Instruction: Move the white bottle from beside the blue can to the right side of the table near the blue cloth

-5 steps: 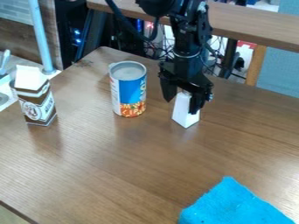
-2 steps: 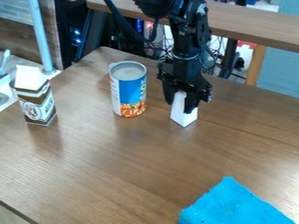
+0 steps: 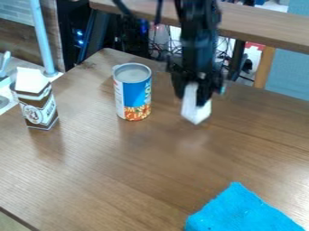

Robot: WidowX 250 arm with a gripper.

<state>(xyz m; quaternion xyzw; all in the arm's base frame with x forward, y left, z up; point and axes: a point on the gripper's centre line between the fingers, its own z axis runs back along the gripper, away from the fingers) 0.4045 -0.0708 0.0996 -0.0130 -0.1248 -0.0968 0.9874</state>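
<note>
Blue-and-white can (image 3: 134, 92) is standing between carton (image 3: 37, 106) and my gripper (image 3: 192, 100); blue cloth (image 3: 241, 211) is lying near front edge. I'm pinching white block (image 3: 197, 113) just over table, long side pointing up and down, leaning slightly. Brown wood table (image 3: 120, 171) is shining; wires (image 3: 160, 46) are hanging behind.

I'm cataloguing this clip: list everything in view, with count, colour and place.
Block: one, white, held in the tool
Can: one, blue, white and orange, left of block
Carton: one, brown and white, far left
Cloth: one, blue, lower right
Table: one, brown, under can and carton
Pole: one, pale blue, upper left
Counter: one, brown, behind table
Cables: several, dark, behind table
Arm: one, black, top
Tool: one, black, around block
</note>
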